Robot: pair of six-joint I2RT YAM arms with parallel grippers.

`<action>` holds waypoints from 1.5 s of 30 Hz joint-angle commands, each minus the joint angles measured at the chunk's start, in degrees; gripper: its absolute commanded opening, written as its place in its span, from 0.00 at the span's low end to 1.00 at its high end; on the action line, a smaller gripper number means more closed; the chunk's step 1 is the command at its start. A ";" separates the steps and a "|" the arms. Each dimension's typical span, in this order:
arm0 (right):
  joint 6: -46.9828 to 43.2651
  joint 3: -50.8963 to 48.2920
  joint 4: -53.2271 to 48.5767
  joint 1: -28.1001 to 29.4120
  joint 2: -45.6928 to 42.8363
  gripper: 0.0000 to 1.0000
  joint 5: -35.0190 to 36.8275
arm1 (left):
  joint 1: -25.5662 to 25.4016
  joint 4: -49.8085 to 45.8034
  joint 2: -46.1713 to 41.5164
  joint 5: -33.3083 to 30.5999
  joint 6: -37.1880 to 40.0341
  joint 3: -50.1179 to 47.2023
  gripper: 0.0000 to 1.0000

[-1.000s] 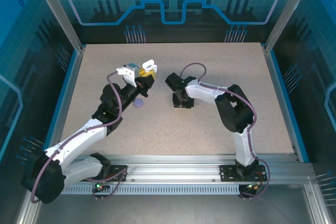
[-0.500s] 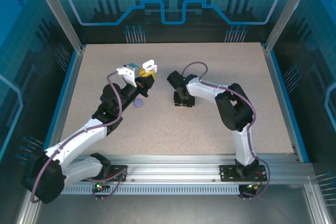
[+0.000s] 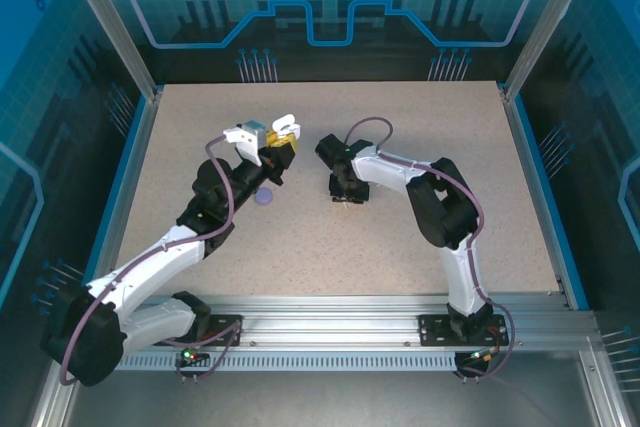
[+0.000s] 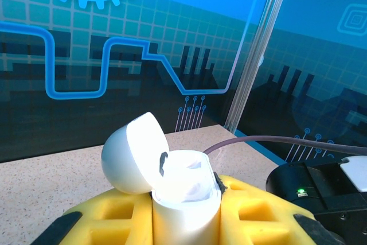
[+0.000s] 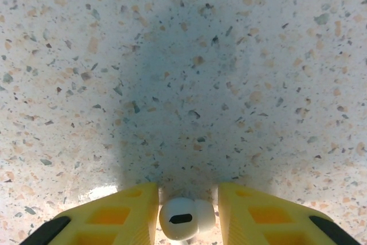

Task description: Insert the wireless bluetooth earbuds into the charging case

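Right gripper [image 5: 188,199]: yellow fingers, cut off at the frame's bottom edge, flank a white earbud [image 5: 184,217] over the table [image 5: 183,55]; pinched or only bracketed, cannot tell. Left gripper [image 3: 283,137] clamps the open-lidded charging case [image 4: 184,193], its inside washed out. Right wrist has edged left since a second ago; left arm unmoved

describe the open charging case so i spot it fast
Follow the left arm from the table's near edge to its gripper. The charging case sits clamped between its yellow fingers. It is white, lid flipped open, unlike the purple piece lying on the table.
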 commanded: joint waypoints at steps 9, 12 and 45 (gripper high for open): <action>2.70 0.48 -2.00 1.07 2.06 0.29 -1.63 | -0.41 1.92 0.14 1.10 0.86 0.49 0.00; 2.55 -0.02 -1.37 1.03 1.67 0.26 -1.47 | -0.44 1.79 0.11 1.16 0.85 0.41 0.00; -7.15 -9.89 23.17 -0.34 -40.14 0.25 2.63 | -0.99 12.36 3.82 7.48 14.60 0.56 0.00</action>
